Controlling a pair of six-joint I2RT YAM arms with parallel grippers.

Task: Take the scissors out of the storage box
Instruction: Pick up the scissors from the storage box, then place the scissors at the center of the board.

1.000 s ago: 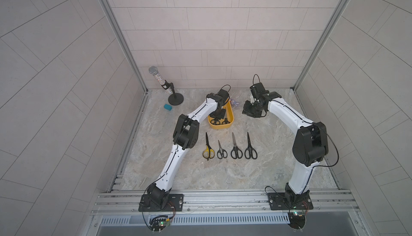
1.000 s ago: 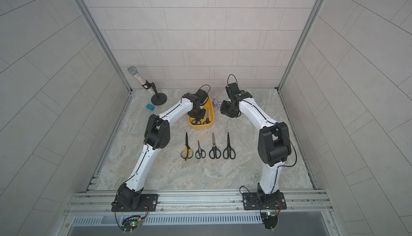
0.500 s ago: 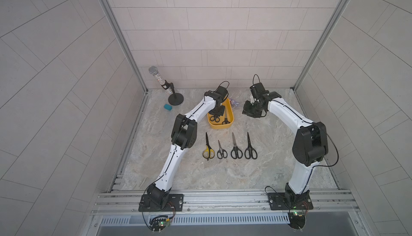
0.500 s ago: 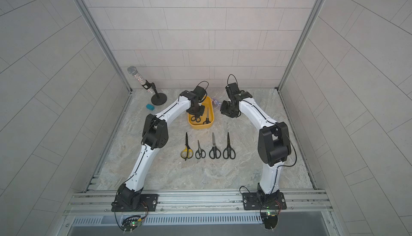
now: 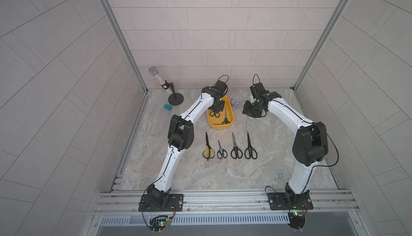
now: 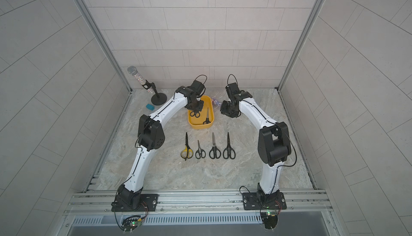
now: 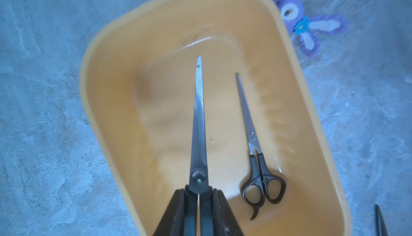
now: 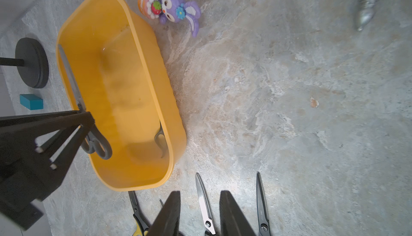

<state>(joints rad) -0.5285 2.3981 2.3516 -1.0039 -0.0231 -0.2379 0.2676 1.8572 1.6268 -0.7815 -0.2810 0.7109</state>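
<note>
- Desk (image 5: 200, 174), near edge: bare stone between the arm bases. This is your widest open room.
- Row (image 5: 233, 139): four pairs of scissors laid side by side, tips pointing away, on the near side of the box. There is a free slot at each end, and the one on the left arm's side looks the shorter carry.
- Box (image 5: 219, 126): yellow with a rounded rim. Two pairs are not yet out.
- Left hand (image 7: 198, 198): clamped on the big pair (image 7: 199, 121) just behind the pivot, blades shut, over the box.
  - Lift straight until the tip tops the rim, then draw it toward the row.
  - Keep it level so the tip cannot dip and catch the wall.
- Small pair (image 7: 251, 134): flat on the box floor along the wall on the right arm's side, apart from the big pair.
- Right hand (image 8: 200, 201): part-open and empty, hovering beside the box. Route your carry away from it.
- Toy (image 8: 171, 9): purple, just beside the box's far corner.
- Mic stand (image 5: 176, 100) and blue block (image 5: 167, 107): far corner on the left arm's side, well apart from the box.
</note>
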